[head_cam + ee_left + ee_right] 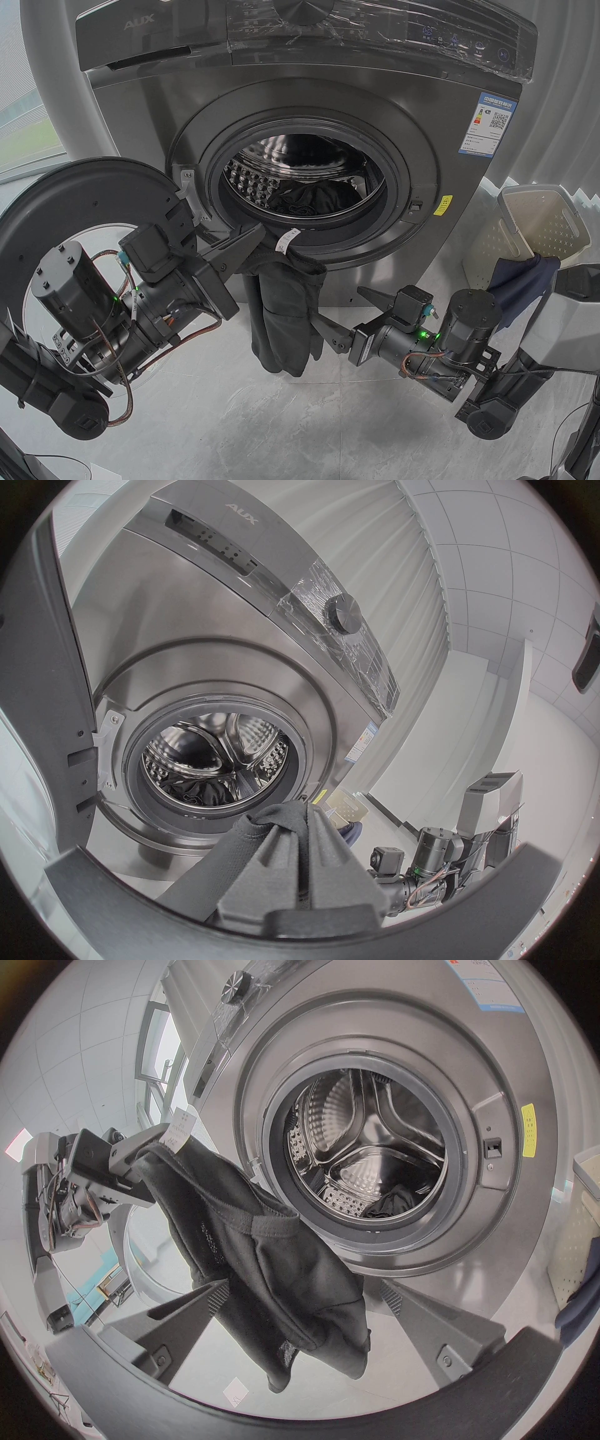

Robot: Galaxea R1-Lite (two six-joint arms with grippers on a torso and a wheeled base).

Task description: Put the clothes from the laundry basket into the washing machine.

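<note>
I am working in what is presenting as a laundry corner of a staged show room rather than a lived-in home. A front-loading washing machine (156, 119) is standing on the floor, with protective film (375, 31) clinging to its control panel and an energy label (489, 125) sticking to its front. A white perforated laundry basket (544, 219) is sitting beside it. Pale pleated curtains (562, 112) are hanging behind, grey stone-look tiles (250, 425) are covering the floor, a window (25, 125) is letting in daylight, and square ceiling panels (519, 555) are running overhead
</note>
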